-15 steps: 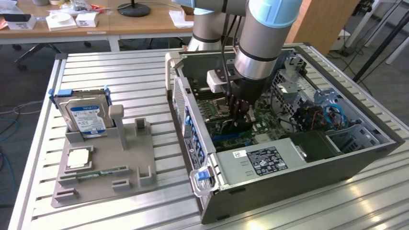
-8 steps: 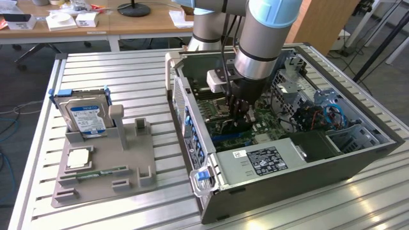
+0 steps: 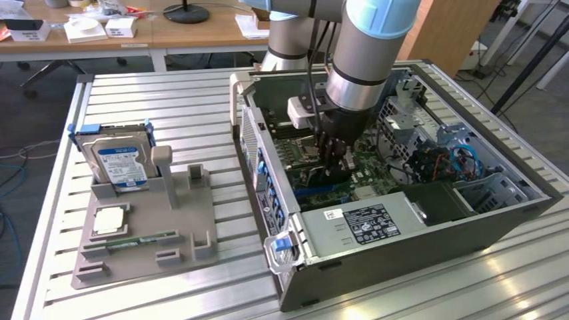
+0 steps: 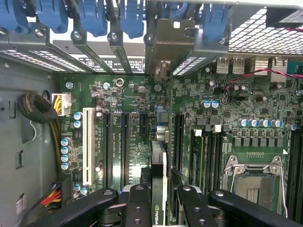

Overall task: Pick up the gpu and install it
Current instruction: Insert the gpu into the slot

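Observation:
Deep inside the open computer case [image 3: 498,220], my gripper [image 3: 332,159] reaches down over the green motherboard [image 3: 374,180]. It is shut on the gpu [image 4: 158,163], a thin dark card seen edge-on in the wrist view, with a black finger [image 4: 137,203] on either side. The card stands upright over the long black expansion slots [image 4: 125,142], and its metal bracket end [image 4: 168,40] sits up against the rear slot openings. In the exterior view the gpu [image 3: 318,177] is a dark shape under the fingers, low against the board.
A grey fixture [image 3: 146,230] on the exterior view's left carries a hard drive with a blue label [image 3: 120,163], a processor chip [image 3: 108,220] and a green memory stick [image 3: 142,240]. In the case are a power supply [image 3: 364,223], a processor socket [image 4: 253,182], a white slot [image 4: 88,146] and cable bundles [image 4: 35,106].

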{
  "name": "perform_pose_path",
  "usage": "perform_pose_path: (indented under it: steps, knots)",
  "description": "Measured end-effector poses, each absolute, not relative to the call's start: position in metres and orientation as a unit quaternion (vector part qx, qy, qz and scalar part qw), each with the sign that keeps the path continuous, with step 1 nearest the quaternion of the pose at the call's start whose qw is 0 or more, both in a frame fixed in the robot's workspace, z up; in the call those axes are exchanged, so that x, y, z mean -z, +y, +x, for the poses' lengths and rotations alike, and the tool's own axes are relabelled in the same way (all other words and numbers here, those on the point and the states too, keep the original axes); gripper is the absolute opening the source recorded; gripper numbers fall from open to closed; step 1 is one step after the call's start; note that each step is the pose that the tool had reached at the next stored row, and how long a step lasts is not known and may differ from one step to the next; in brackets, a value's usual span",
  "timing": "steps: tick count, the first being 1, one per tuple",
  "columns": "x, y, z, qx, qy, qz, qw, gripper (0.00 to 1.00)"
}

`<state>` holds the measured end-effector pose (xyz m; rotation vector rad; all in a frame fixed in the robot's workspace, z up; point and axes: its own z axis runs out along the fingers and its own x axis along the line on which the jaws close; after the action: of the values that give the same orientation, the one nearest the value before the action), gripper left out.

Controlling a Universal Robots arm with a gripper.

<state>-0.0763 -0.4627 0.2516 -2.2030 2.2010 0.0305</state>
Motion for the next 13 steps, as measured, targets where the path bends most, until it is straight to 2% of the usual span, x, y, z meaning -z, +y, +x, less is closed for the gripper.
perform_pose_path:
  steps: [13]
  knots:
    - [-0.2516,-0.4628,-0.0763,-0.006,0.711,-0.703,0.008,0.26]
